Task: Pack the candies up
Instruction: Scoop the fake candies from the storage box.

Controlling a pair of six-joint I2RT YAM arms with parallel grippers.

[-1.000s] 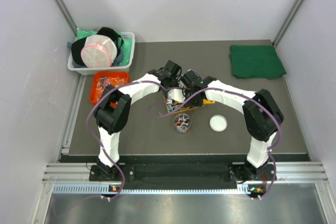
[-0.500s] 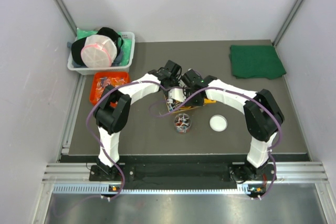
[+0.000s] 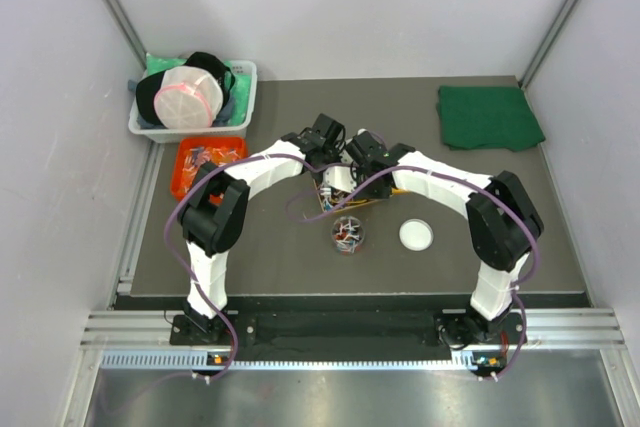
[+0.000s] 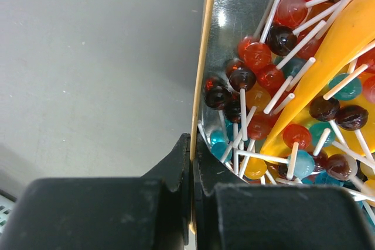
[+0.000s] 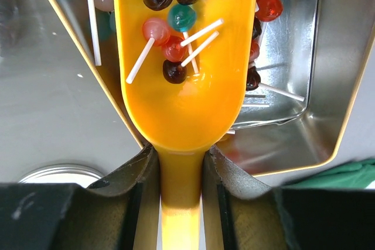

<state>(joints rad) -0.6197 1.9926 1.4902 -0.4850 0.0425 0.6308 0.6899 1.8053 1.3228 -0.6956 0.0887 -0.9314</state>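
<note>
The candies (image 4: 258, 57) are small round lollipops on white sticks, red, brown, teal and orange, piled in a shiny metal tin (image 4: 205, 57) with a yellow rim. My left gripper (image 4: 192, 162) is shut on the tin's side wall. An orange scoop (image 5: 187, 86) lies over the tin (image 5: 287, 57) with several candies (image 5: 174, 48) in its bowl. My right gripper (image 5: 181, 168) is shut on the scoop's handle. From above, both grippers meet at the tin (image 3: 335, 199) in mid-table. Just in front of it stands a small round jar (image 3: 349, 235) holding some candies.
A white round lid (image 3: 416, 235) lies right of the jar. An orange tray (image 3: 180, 182) with small items sits at the left, and a white basket (image 3: 246, 97) of caps behind it. A folded green cloth (image 3: 488, 115) lies at the back right.
My right arm has shifted slightly to the right over the tin with the scoop. The left arm and the tin have stayed put.
</note>
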